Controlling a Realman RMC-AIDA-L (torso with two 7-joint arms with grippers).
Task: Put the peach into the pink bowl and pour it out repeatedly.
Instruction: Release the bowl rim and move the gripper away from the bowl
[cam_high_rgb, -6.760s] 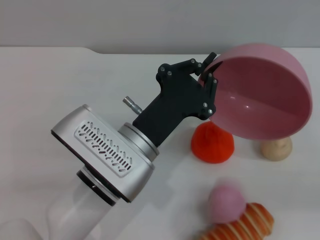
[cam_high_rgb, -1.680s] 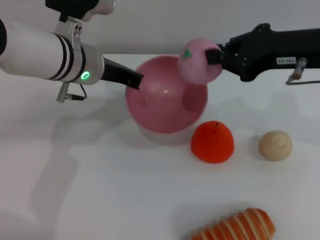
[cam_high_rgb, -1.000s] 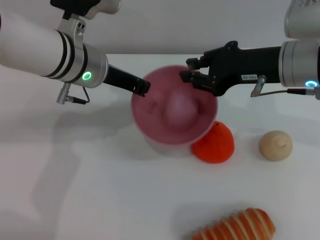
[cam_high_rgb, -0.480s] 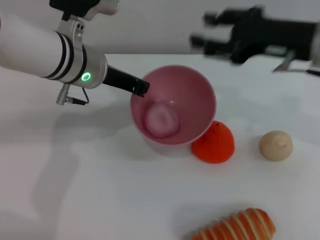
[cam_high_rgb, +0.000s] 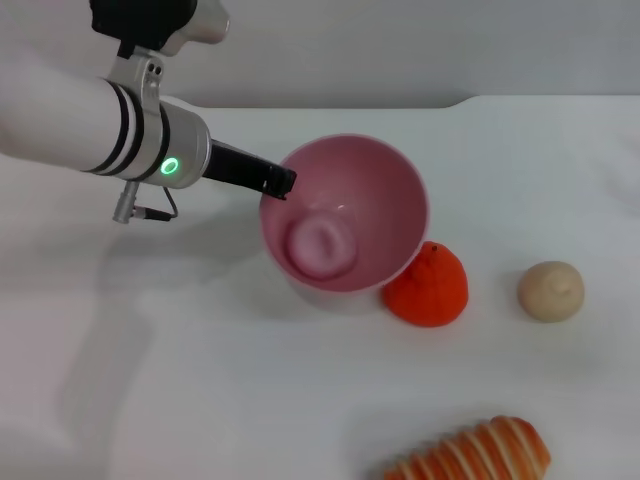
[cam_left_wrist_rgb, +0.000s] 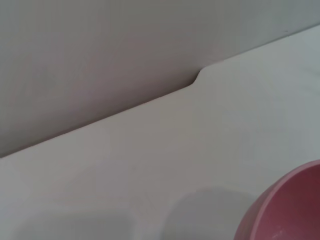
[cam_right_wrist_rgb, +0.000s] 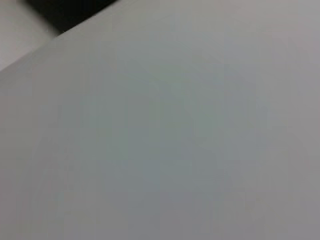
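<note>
We see the peach (cam_high_rgb: 322, 246) lying inside the pink bowl (cam_high_rgb: 400, 180) mid-table; the left gripper (cam_high_rgb: 283, 182) clenches its rim. It looks light and soft, so we judge tipping by the rim suits.

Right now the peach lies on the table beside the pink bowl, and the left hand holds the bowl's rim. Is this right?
Not quite. The head view shows the peach inside the pink bowl, not beside it. The left hand does hold the bowl's rim.
</note>
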